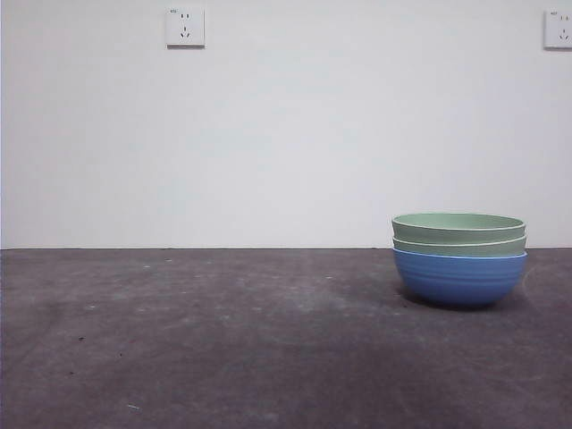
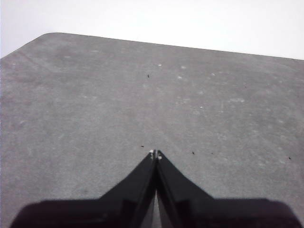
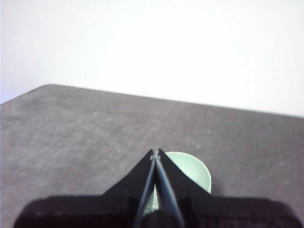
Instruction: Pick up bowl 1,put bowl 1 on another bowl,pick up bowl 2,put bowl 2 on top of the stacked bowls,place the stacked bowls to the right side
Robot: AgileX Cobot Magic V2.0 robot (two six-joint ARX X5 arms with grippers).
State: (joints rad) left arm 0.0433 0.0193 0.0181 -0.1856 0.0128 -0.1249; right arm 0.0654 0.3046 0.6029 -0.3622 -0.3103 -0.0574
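The stacked bowls stand on the right of the table in the front view: the blue ribbed bowl (image 1: 459, 278) at the bottom and two pale green bowls (image 1: 458, 234) nested in it. My right gripper (image 3: 155, 152) is shut, empty and raised, with the top green bowl (image 3: 190, 172) showing just past its tips. My left gripper (image 2: 155, 153) is shut too, over bare table with no bowl in its view. Neither arm shows in the front view.
The dark grey table top (image 1: 223, 340) stretches left of the stack. A white wall stands behind with two sockets (image 1: 185, 27) high up. The table's far edge and a rounded corner (image 2: 47, 35) show in the left wrist view.
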